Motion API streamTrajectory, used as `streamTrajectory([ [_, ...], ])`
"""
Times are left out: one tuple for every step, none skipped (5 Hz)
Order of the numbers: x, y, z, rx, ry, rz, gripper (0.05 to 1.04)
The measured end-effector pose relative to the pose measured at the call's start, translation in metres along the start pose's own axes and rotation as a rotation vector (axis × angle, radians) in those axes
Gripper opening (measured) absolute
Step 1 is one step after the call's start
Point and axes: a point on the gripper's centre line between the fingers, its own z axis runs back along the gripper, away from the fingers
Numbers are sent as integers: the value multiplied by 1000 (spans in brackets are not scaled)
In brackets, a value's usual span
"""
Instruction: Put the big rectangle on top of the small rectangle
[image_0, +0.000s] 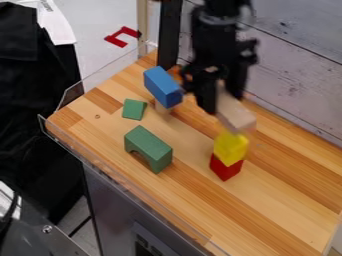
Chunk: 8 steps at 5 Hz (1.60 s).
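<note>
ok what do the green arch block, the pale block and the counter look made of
The green arch block: likely painted wood, matte and evenly coloured, though plastic is possible. The pale block: likely bare wood, matte, from its plain tan colour. The counter: smooth wood, shown by grain and joined light and brown strips.

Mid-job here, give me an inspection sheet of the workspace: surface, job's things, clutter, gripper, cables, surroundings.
Surface: wooden countertop, striped in light and darker tones
Job's things: natural-wood block above yellow block, contact unclear; red block beneath the yellow one
Clutter: green arch block; small green block; blue rectangular block raised on a small wooden piece
Gripper: black gripper holding the natural-wood block
Cables: dark cable low beside the counter, lower left
Surroundings: red bracket shape beyond the counter; black fabric at left
</note>
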Motion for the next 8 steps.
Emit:
streamTrajectory([
  [33,12,9,-36,11,74,552],
  [58,25,12,-50,9,101,552],
  [77,31,-1,-23,43,95,552],
  [88,25,-6,-25,46,62,552],
  [96,17,-15,1,49,27,552],
  [98,11,-14,6,42,7,552],
  [99,10,-12,2,35,1,552],
  [99,10,-13,3,36,2,552],
])
